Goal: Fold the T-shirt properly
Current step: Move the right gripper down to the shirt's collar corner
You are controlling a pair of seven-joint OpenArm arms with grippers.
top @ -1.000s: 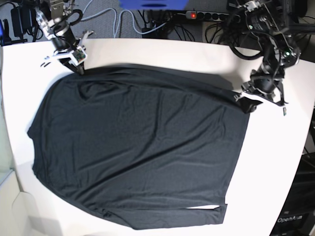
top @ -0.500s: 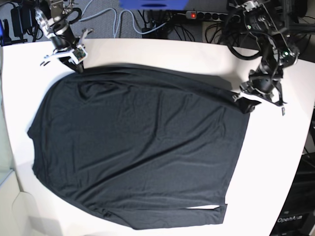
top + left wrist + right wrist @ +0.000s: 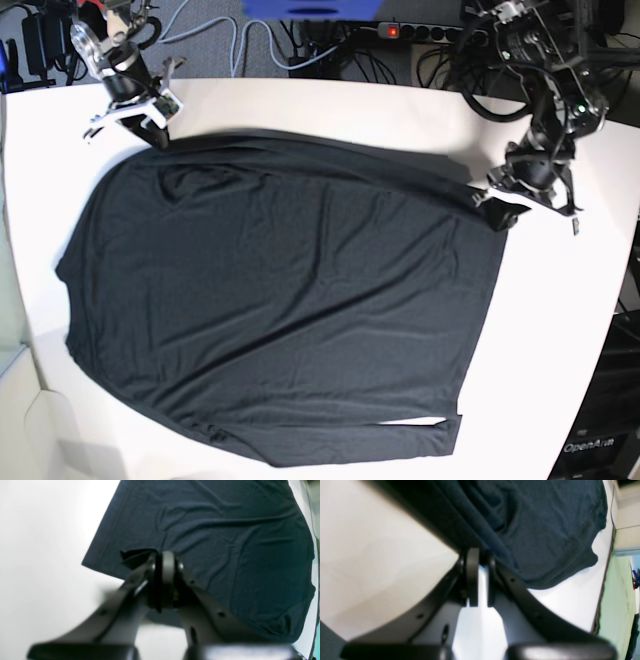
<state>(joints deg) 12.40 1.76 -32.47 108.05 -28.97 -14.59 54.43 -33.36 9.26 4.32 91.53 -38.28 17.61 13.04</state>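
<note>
Both grippers are clamped on the far edge of the big charcoal-black soft thin T-shirt: left gripper pinches one corner, right gripper the other. The held edge runs straight from one set of fingers to the other, and the rest of the shirt lies flat on the white table, spreading away from both, so I'd guess neither arm is nearer.

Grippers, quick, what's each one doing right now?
Left gripper: shut on the T-shirt, pinching its edge.
Right gripper: shut on the T-shirt's far corner.

My two arms are black, with black wires looped around them. My left gripper and right gripper have long black fingers with small round screw holes.
</note>
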